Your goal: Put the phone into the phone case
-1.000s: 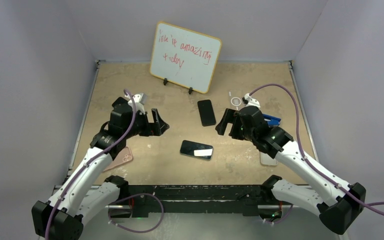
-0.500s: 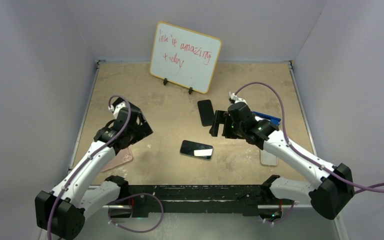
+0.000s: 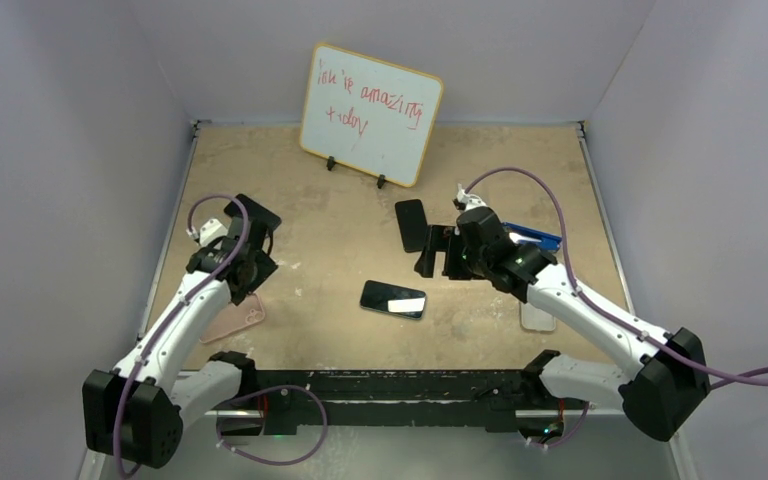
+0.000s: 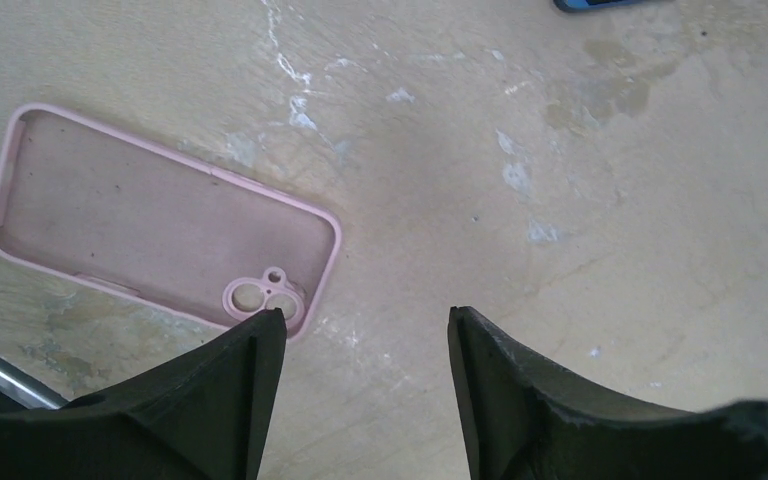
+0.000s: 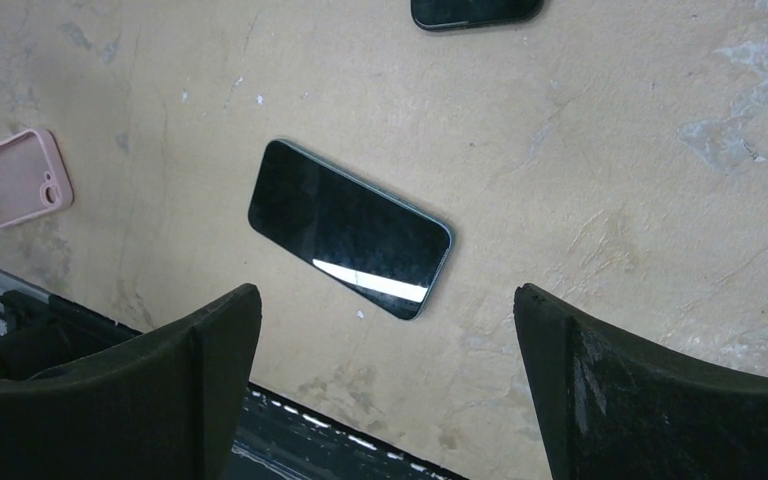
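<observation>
Left claw [image 4: 365, 320]: jaws apart, nothing between them, over bare bench [image 4: 580, 200]. Pink phone case [image 4: 160, 235] flat at frame left. Right claw [image 5: 388, 292]: wide apart, empty. Phone [image 5: 350, 228] screen-up mid-frame, well apart from case.

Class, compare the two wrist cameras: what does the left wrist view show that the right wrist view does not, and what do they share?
Left wrist only: the left gripper, open, one finger beside the camera cutout of the pink phone case. Right wrist only: the right gripper, open, the whole phone lying screen up, and a second dark phone at the top edge. Both: the pink phone case and the tan table.
</observation>
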